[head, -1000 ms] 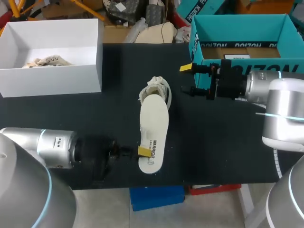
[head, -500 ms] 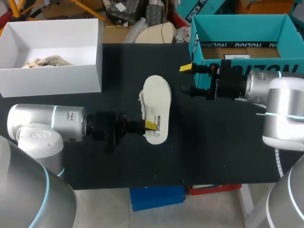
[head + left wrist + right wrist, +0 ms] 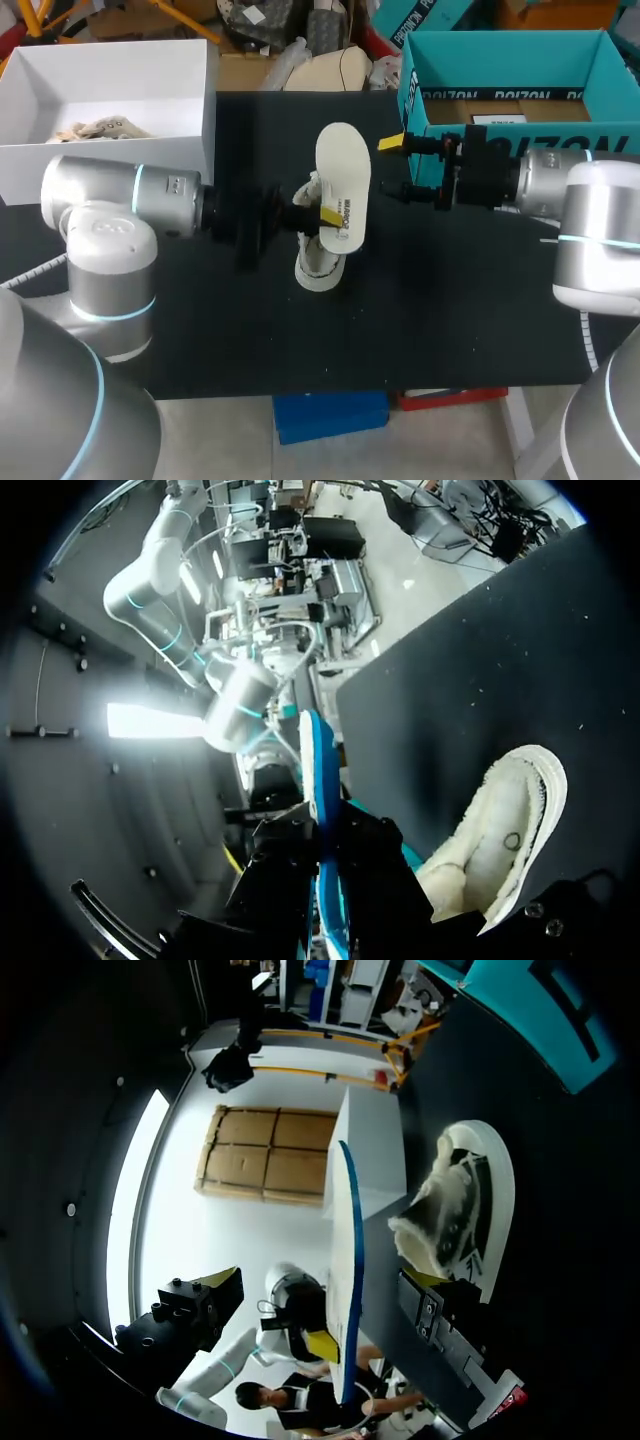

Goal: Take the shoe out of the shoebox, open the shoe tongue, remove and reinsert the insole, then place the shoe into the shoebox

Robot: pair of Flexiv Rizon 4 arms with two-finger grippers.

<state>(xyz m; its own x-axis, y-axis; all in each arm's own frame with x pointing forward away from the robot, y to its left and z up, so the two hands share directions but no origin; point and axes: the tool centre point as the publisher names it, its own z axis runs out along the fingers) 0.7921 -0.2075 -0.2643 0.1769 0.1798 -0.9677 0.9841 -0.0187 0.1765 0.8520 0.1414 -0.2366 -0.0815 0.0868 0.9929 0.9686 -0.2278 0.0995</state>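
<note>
My left gripper (image 3: 325, 215) is shut on the edge of a white insole (image 3: 343, 195) and holds it tilted up in the air over the middle of the table. In the left wrist view the insole (image 3: 318, 770) stands edge-on between the fingers of that gripper (image 3: 326, 852), its blue underside showing. The white fleecy shoe (image 3: 320, 262) lies on the black table just below it, also seen as the shoe (image 3: 505, 845) and the shoe (image 3: 462, 1210). My right gripper (image 3: 395, 166) stands open just right of the insole (image 3: 345, 1250), nothing between its fingers.
The teal shoebox (image 3: 415, 95) stands open at the back right, right behind my right arm. A white box (image 3: 110, 165) with crumpled paper inside sits at the back left. The black table (image 3: 450, 300) has bare room in front of the shoe and to the right.
My left arm has carried the insole back and a little to the right, holding it over the shoe and close to my right gripper. The right arm stayed still.
</note>
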